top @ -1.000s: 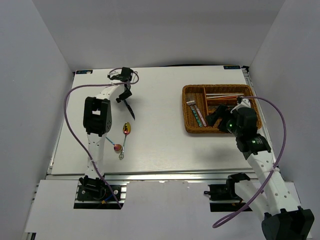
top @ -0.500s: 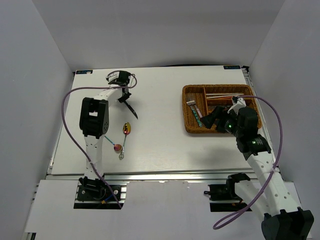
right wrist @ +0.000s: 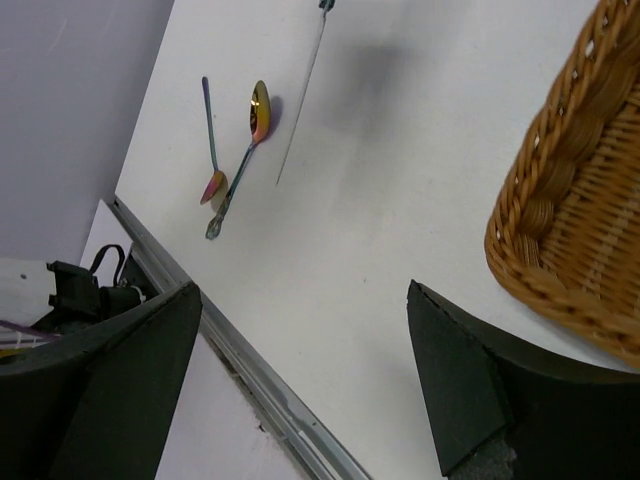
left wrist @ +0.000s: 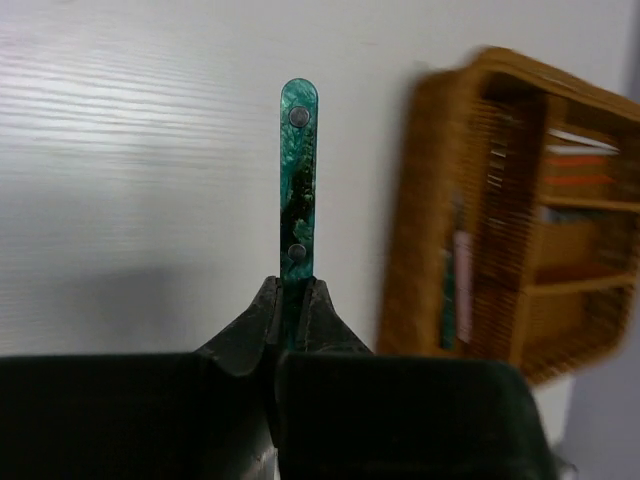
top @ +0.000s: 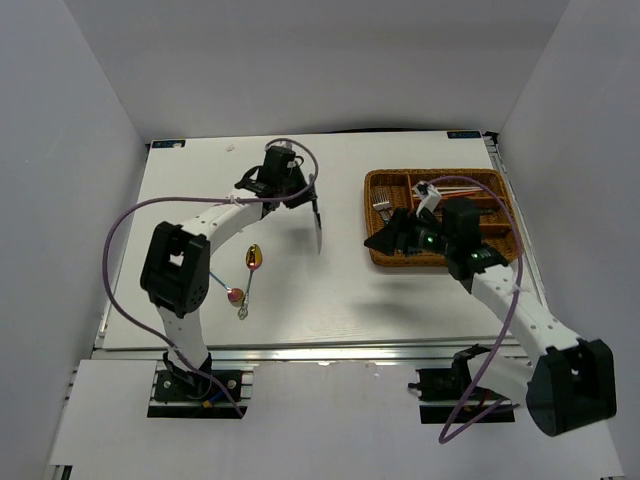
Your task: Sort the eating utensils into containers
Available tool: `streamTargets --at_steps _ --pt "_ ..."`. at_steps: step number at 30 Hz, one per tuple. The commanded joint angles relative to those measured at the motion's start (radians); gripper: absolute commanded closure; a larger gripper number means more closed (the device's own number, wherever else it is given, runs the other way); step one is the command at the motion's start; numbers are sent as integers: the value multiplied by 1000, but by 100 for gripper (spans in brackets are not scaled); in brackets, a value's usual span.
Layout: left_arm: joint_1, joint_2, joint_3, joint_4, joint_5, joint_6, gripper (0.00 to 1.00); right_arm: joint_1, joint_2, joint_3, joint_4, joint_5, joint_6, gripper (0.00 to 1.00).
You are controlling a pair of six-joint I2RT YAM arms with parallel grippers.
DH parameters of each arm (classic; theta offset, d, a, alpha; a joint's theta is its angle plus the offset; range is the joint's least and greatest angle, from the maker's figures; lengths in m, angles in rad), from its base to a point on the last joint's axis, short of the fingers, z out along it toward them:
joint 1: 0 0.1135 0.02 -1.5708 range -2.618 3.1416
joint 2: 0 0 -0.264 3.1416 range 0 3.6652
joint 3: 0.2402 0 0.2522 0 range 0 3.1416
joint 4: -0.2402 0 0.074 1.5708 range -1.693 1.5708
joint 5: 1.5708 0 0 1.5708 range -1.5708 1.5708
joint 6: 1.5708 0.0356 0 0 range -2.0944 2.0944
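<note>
The left gripper [left wrist: 293,300] pinches a green-handled knife [left wrist: 299,170] above the table [top: 330,300] left of the tray [top: 440,174], the right gripper [right wrist: 303,292] stands spread by the tray's near-left corner, and two spoons [top: 254,257] lie near the left arm.

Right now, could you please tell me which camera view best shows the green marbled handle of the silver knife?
The left wrist view: the green marbled handle stands centred, both rivets clear, clamped in the left gripper. The top external view shows only the thin blade below that gripper; the right wrist view, mostly blade.
</note>
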Motion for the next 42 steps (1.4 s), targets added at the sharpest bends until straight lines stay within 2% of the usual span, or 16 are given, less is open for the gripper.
streamTargets --at_steps 1,10,18,21,22,26,28,29,30,31,32,33,34,38,41,42 --pt "-30 -112 -15 138 151 -6 100 41 96 110 59 41 -14 14" --pt "-136 -205 -47 171 140 -46 100 165 282 222 138 121 89 31" --pt "-164 -237 -81 194 140 -74 100 205 369 252 191 146 130 40" --pt "-171 -244 -90 200 136 -78 100 213 403 269 189 140 132 57" --pt "-174 -245 -90 198 131 -77 100 214 411 269 192 132 135 69" --pt "-176 -251 -98 226 131 -92 100 216 412 239 230 134 171 100" --pt "-176 -241 -89 217 134 -87 100 216 395 225 253 157 188 100" --pt "-176 -237 -71 208 131 -83 93 216 389 220 258 161 211 100" --pt "-176 -233 -54 162 122 -69 80 216 379 214 258 190 225 100" --pt "-176 -233 -32 118 60 -58 38 216 371 209 258 216 242 100" --pt "-176 -239 -5 62 4 -45 19 213 359 200 258 242 283 100" --pt "-176 -257 44 -41 -119 -32 5 210 334 180 246 316 309 100" --pt "-176 -273 63 -83 -175 -26 2 205 320 167 241 356 337 100" --pt "-176 -371 140 -284 -454 -5 2 120 244 88 234 488 487 100" --pt "-176 -486 111 -340 -559 35 2 37 192 41 196 594 607 100" --pt "-176 -513 77 -351 -574 46 2 20 178 33 177 688 671 100"
